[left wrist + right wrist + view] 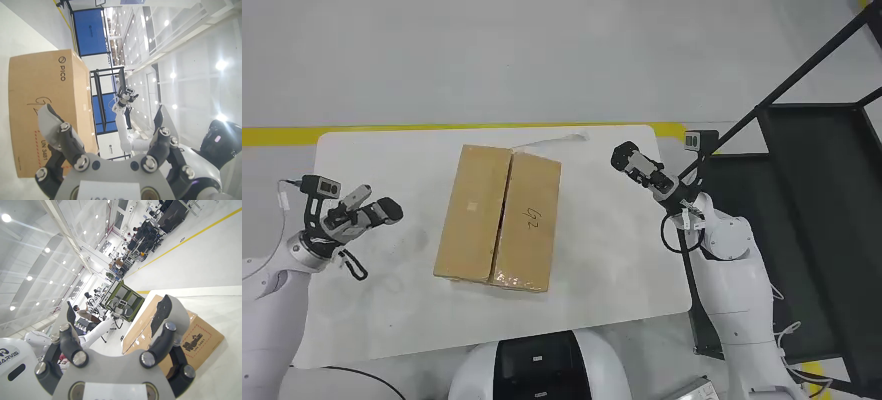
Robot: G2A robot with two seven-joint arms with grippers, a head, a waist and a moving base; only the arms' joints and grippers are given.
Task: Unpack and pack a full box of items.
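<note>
**Friend:** What is the biggest thing in front of you?

**Me:** The white table (612,270). It is wide, with round corners. A black metal rack (832,200) stands on the floor just past the table on my right side.

**Friend:** Where is the box?

**Me:** The brown cardboard box (500,215) lies flat near the middle of the table. It is turned a little, so it does not line up with the table's edges. Its two top flaps are shut and meet in a line down the middle. There is some handwriting on one flap and a red dashed label on one end.

**Friend:** Where are your hands?

**Me:** There is one on each side, with the box between them. My left gripper (104,111) hangs over the left part of the table. It points at the long side of the box and does not touch it. My right gripper (117,303) is up by the far right corner of the table. It points past the far end of the box and does not touch it either.

**Friend:** Are they holding anything?

**Me:** No. On both, the two fingers are spread wide apart. There is nothing between them. My left fingers (49,121) are grey with dark pads inside.
</note>
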